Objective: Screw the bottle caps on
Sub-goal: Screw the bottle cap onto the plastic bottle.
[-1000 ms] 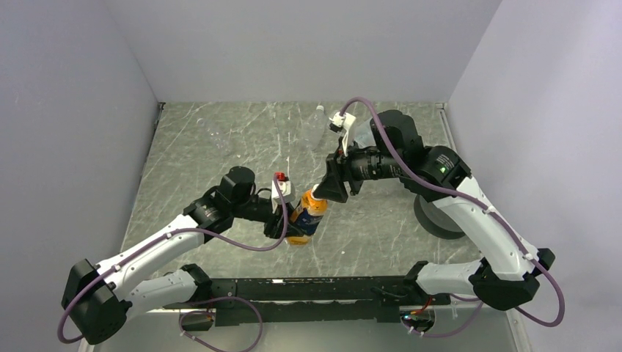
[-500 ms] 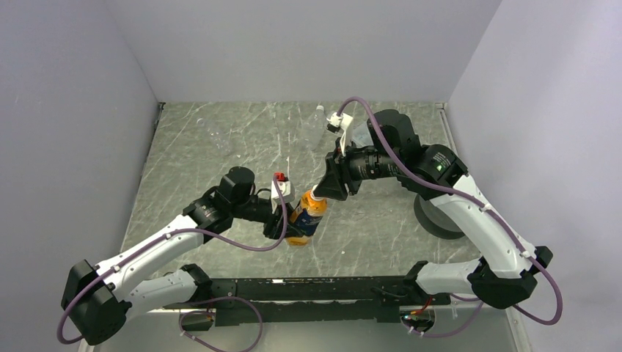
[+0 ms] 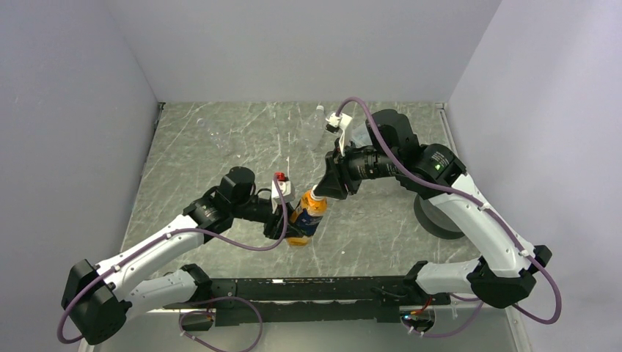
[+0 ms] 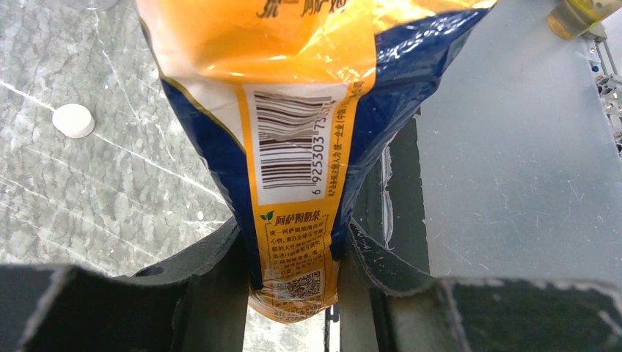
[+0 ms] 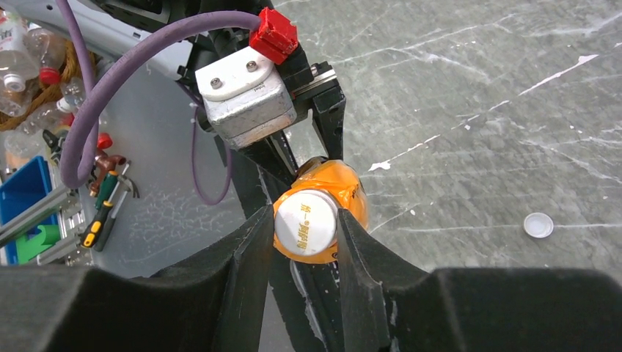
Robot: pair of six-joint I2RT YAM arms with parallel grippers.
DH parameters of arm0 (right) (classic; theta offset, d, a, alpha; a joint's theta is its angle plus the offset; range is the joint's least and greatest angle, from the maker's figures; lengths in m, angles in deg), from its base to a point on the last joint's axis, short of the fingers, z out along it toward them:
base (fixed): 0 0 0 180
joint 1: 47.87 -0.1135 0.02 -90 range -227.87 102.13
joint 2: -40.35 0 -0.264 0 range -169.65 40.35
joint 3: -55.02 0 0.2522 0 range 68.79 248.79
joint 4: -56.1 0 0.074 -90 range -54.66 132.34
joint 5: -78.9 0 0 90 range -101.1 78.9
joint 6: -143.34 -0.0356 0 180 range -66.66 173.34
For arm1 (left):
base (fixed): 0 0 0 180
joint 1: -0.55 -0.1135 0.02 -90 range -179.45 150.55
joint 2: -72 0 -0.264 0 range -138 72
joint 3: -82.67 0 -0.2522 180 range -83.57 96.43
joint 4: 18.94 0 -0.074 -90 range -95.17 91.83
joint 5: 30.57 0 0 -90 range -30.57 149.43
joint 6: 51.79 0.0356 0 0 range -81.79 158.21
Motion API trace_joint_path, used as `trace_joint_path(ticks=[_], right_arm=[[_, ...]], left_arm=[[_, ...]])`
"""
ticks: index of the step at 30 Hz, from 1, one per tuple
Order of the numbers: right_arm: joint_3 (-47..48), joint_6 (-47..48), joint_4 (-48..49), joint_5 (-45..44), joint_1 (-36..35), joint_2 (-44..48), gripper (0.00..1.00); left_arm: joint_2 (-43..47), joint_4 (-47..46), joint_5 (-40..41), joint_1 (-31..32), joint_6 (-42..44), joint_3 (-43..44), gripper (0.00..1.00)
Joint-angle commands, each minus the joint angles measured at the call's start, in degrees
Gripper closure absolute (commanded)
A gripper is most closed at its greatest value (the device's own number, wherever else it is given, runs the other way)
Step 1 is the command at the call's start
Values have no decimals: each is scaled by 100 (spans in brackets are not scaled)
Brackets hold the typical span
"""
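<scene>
Right gripper (image 5: 304,233) is closed on the white cap (image 5: 305,224), with its 2 fingers pinching the cap's sides. The cap sits on the neck of the orange bottle (image 3: 304,217). Left gripper (image 4: 295,273) clamps the lower body of that bottle through the label and holds it tilted near the middle of the table (image 3: 381,227).

We judge the step in hand to be screwing this cap on, mid-twist. The threads are hidden under the cap, so we cannot tell how far down it is seated.

The next move calls for the right wrist to turn about the bottle's axis with light downward push while the left holds firm. If the wrist runs out of travel, it should let go and regrip.

Further out, 1 loose white cap (image 5: 538,225) lies on the table, well apart from the bottle. At least 2 clear bottles stand faint at the far side.
</scene>
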Motion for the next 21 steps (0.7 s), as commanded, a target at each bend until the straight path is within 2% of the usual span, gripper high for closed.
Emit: trace_joint_path(ticks=[1,8,15,21], right_arm=[[24,78,-42,-46,-10,6,64],[21,-62,-174,-477,-14,-111,76],[77,-786,-125,-1291,-11,-463,81],[365,-2021,-58,-2311,43,-1256,87]], left_arm=[[-27,-268,-138,-40,-69,227,100],[-108,-207,173,-58,-98,374,100],[-216,-172,2052,-58,111,646,100],[-461,-870,3636,-58,230,743,100]])
